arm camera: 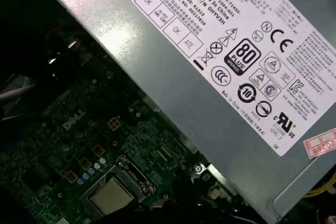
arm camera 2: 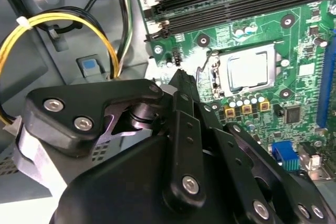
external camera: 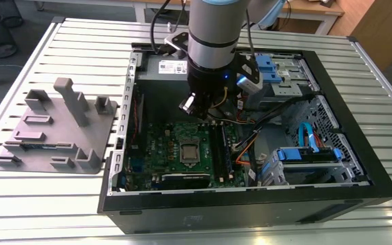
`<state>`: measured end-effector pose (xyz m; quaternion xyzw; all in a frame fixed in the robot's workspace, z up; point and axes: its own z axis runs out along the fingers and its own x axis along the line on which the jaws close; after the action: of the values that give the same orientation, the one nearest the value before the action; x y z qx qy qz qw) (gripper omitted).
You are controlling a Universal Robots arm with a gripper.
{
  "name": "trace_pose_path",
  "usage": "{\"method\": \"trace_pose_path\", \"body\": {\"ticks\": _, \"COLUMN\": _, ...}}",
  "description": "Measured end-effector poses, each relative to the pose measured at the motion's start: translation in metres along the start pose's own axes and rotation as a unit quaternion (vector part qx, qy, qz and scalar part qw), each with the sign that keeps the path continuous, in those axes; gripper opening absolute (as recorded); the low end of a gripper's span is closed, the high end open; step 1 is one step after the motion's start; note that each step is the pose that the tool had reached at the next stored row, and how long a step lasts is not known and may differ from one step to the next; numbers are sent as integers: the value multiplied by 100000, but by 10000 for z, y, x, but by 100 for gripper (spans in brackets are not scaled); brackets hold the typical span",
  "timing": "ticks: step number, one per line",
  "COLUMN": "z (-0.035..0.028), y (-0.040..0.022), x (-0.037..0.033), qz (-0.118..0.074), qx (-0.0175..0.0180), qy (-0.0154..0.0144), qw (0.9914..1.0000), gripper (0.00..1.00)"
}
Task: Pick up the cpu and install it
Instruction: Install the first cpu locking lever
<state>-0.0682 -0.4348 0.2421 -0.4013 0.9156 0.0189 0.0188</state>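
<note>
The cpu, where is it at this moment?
The cpu lies in the socket at the middle of the green motherboard, inside the open computer case in the exterior view, below the gripper, beside the memory slots.

bright overhead | glare on metal box (arm camera: 220, 77) (motherboard dim)

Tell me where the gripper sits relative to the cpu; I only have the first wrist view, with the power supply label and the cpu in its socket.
Observer: In the exterior view the gripper hangs inside the open computer case, above the motherboard, between the power supply and the cpu.
Operator: Is it touching the cpu?
Observer: No; in the second wrist view the cpu lies in its socket, apart from the gripper.
Operator: Anything outside the case?
Observer: A grey plastic tray with upright posts stands on the table, at the exterior view's left.
</note>
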Motion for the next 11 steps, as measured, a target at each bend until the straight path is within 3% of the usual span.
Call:
{"method": "trace_pose_path", "body": {"ticks": 6, "z": -5, "y": -62, "x": 90, "qz": -5, "qx": 52, "qy": 43, "qw": 100000, "gripper": 11}}
{"method": "trace_pose_path", "body": {"ticks": 11, "z": -10, "y": -114, "x": 156, "qz": 2, "qx": 339, "qy": 362, "qw": 99999, "gripper": 11}}
